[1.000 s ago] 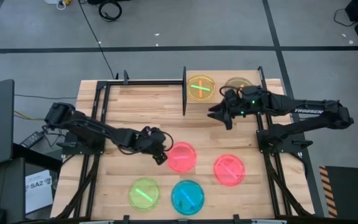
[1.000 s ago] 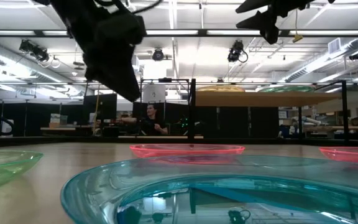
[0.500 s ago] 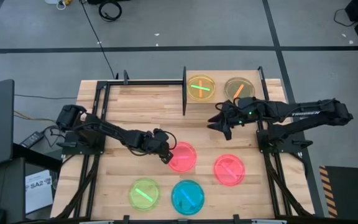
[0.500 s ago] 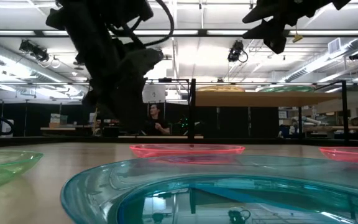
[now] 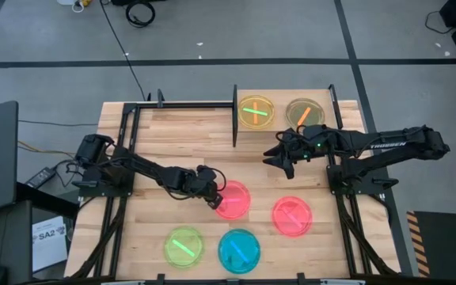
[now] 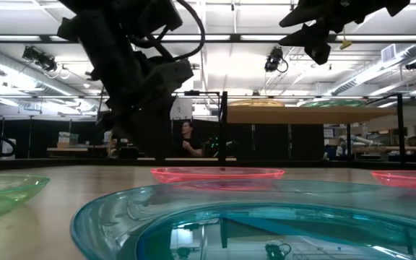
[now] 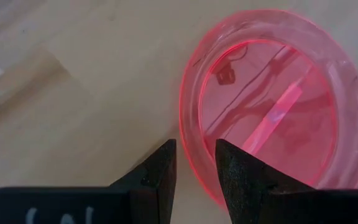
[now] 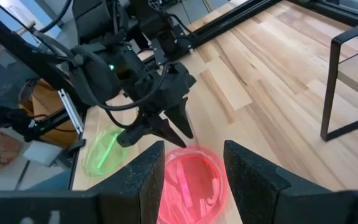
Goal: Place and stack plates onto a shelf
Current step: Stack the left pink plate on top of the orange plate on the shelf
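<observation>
We've got the left gripper down at the edge of a pink plate mid-table, fingers parted and straddling its rim, not clamped on it. The right gripper hangs in the air in front of the shelf, fingers spread with nothing between them. Up on the shelf sit a green plate and an orange plate. Another pink, a green and a teal plate lie on the table.
</observation>
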